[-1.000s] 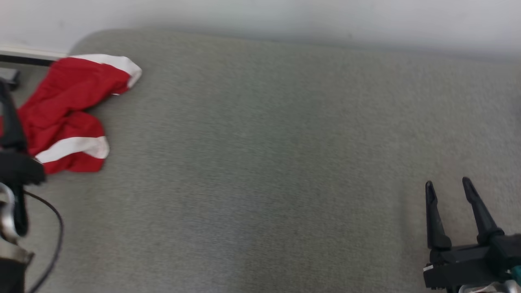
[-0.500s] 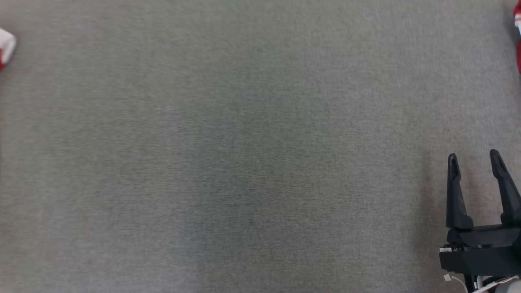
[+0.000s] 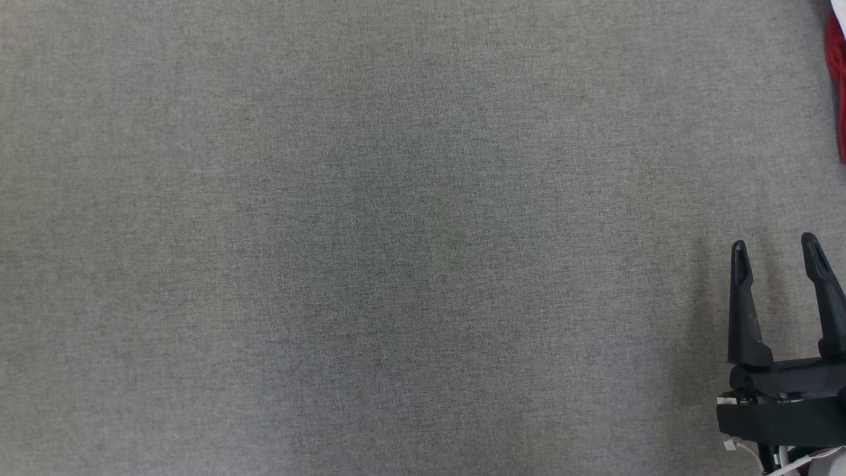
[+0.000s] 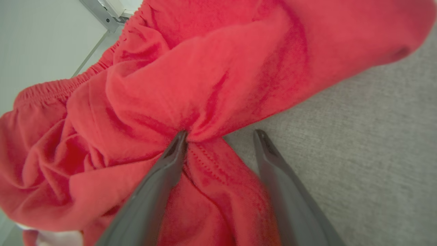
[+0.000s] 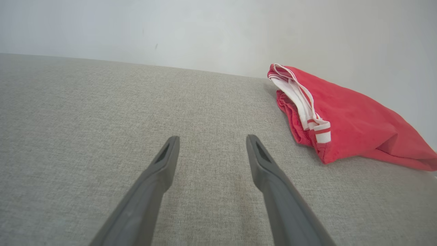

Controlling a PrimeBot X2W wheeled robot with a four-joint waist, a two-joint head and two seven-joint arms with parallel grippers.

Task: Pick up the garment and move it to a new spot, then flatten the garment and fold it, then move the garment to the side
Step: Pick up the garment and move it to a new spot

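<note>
A crumpled red garment (image 4: 205,75) with an elastic waistband lies on the grey cloth surface (image 4: 358,136) in the left wrist view. My left gripper (image 4: 221,133) is open at its edge. One fingertip (image 4: 179,140) presses into a fold and some red cloth lies between the fingers. My right gripper (image 3: 774,241) stands open over bare grey cloth at the lower right of the head view, holding nothing. In the right wrist view a red garment with white stripes (image 5: 355,123) lies ahead and right of the right gripper (image 5: 212,137), apart from it.
The grey cloth surface (image 3: 396,231) spans the head view, with a sliver of red cloth (image 3: 836,79) at its upper right edge. A pale wall (image 5: 170,27) rises behind the surface. A metal frame piece (image 4: 106,12) shows beyond the crumpled garment.
The head camera has swung, so the red garment at the left has left the picture and a red edge appears at the upper right. The right gripper stays open.
</note>
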